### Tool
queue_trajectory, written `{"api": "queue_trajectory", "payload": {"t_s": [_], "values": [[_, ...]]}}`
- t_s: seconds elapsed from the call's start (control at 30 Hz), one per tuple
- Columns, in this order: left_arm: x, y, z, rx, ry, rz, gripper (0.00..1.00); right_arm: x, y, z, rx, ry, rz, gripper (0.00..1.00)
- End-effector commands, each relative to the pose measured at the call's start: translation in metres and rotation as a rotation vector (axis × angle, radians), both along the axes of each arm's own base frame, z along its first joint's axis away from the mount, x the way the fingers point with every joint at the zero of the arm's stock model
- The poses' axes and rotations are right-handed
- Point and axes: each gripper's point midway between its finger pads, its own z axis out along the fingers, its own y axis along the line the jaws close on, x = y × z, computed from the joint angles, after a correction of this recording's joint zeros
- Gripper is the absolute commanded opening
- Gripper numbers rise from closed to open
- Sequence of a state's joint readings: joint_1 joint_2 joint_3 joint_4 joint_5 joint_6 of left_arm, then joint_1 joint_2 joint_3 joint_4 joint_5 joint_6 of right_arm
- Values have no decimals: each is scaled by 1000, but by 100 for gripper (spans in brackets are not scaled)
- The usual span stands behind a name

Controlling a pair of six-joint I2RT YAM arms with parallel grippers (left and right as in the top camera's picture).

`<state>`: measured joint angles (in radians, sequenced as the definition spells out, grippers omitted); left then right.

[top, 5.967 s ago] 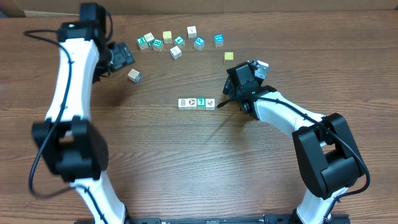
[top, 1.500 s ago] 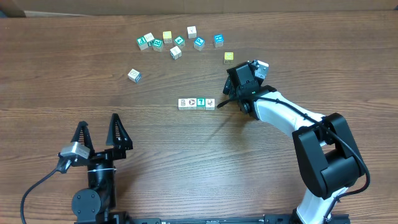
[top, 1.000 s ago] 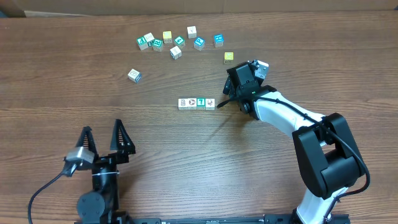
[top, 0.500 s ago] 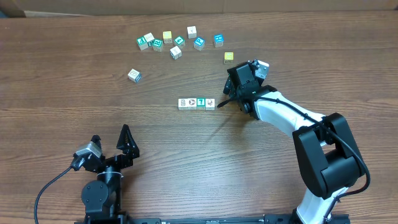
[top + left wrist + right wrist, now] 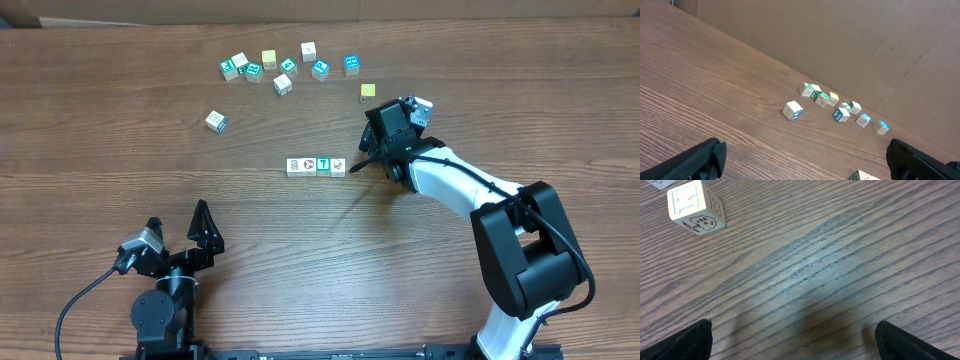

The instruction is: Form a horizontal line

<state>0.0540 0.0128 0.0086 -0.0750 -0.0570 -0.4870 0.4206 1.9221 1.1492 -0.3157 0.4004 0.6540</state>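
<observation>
Gaping wide, the right gripper [image 5: 362,158] holds nothing: in its wrist view the two dark fingers [image 5: 682,342] sit at the lower corners with only bare wood between them. It hovers just beside the right end of the horizontal line [image 5: 316,166]. A white cube [image 5: 696,207] with a small dark tree picture shows at the upper left of that view, and I judge it to be the row's end piece. The left gripper [image 5: 178,222] is also spread apart and empty, raised at the near edge of the table [image 5: 120,180], well apart from the row.

The line lies mid-table, four tiny cubes touching side by side: three white with small dark pictures, and one teal with a white letter, third from the left. They look like light, rigid blocks with smooth faces, so I expect them to slide readily on the wood and skew at a careless nudge. Each is best pinched across two opposite flat sides, from above, or squared up by pushing on an end face.

Loose cubes [image 5: 285,68] are scattered near the far edge, with a yellow cube [image 5: 368,92] alone to their right.
</observation>
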Motion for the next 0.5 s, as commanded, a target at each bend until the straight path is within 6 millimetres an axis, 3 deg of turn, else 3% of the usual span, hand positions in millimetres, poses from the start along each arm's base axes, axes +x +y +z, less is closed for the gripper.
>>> {"api": "queue_trajectory", "payload": {"t_s": [0.0, 0.47], "values": [[0, -2, 1, 10, -7, -7, 100, 2, -4, 0, -13, -8, -14, 100], [0, -3, 1, 14, -5, -14, 100, 2, -4, 0, -13, -8, -13, 100]]}}
